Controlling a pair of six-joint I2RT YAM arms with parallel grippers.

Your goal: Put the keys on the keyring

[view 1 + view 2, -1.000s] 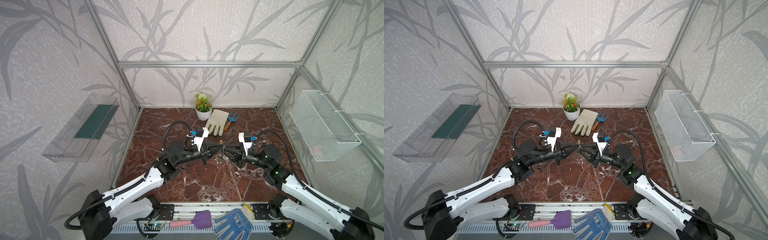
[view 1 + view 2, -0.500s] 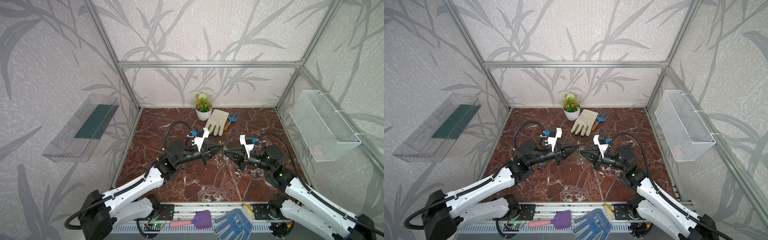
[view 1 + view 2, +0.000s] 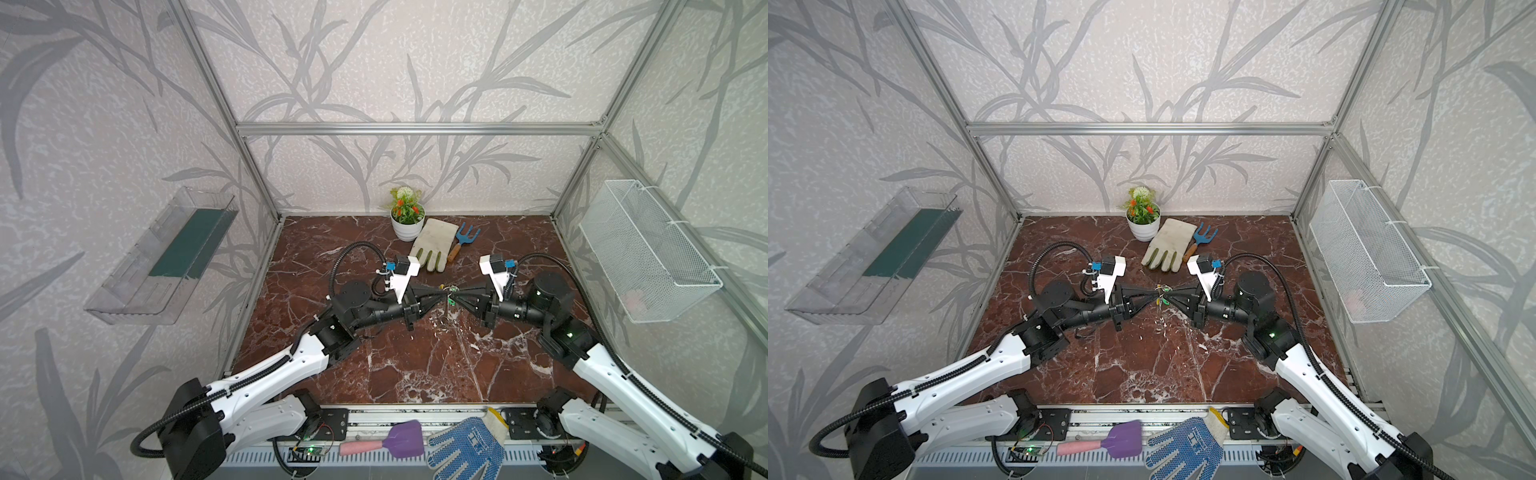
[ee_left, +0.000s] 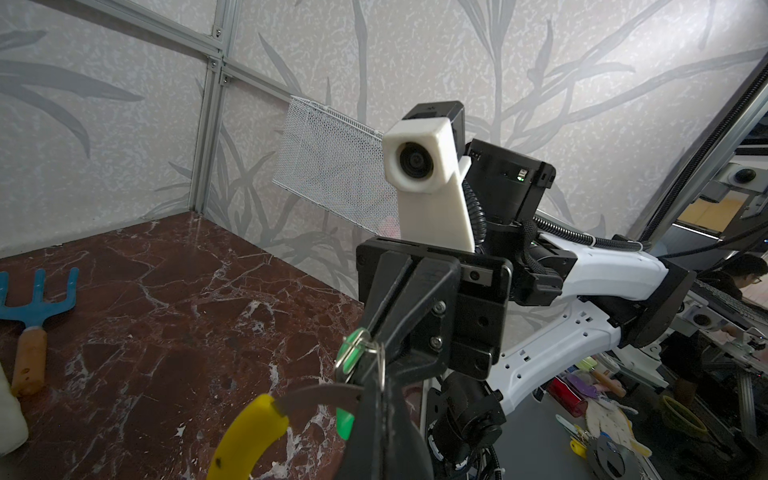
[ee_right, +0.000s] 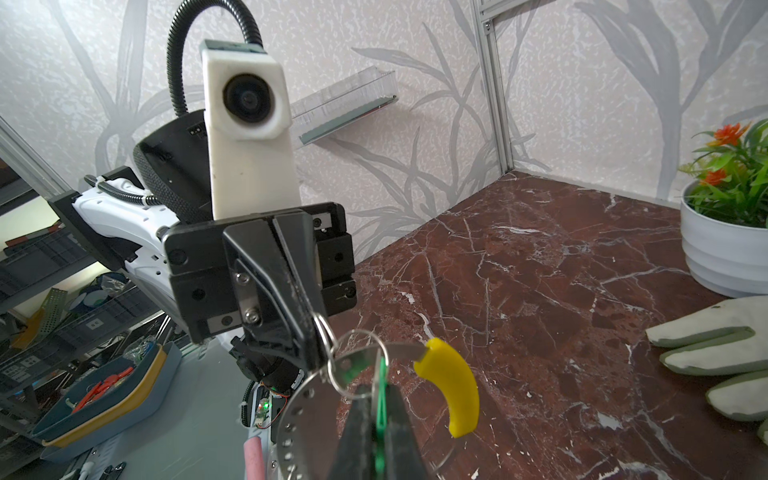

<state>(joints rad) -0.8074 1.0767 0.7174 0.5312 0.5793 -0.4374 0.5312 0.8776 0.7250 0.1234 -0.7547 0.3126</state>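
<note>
Both grippers meet tip to tip in the air above the middle of the table in both top views. My left gripper [image 3: 444,294] [image 4: 380,419] is shut on the keyring [image 4: 320,392], a grey metal hoop with a yellow sleeve [image 4: 249,436] [image 5: 453,386] and small silver rings [image 5: 357,361]. My right gripper [image 3: 454,297] [image 5: 379,419] is shut on the keys, a green tag [image 5: 380,395] [image 4: 353,353] [image 3: 1165,302] pinched edge-on between its fingers. The tag's thin loop lies against the hoop; whether it is threaded on I cannot tell.
A potted plant [image 3: 406,226], a pale glove [image 3: 432,245] and a blue hand rake [image 3: 463,241] lie at the back of the marble table [image 3: 415,365]. A wire basket [image 3: 648,257] hangs on the right wall, a clear shelf [image 3: 166,257] on the left wall.
The right gripper's jaws have closed the last bit onto the green tag. The left arm stays nearly where it was; the right arm has risen and tilted, tips together.
</note>
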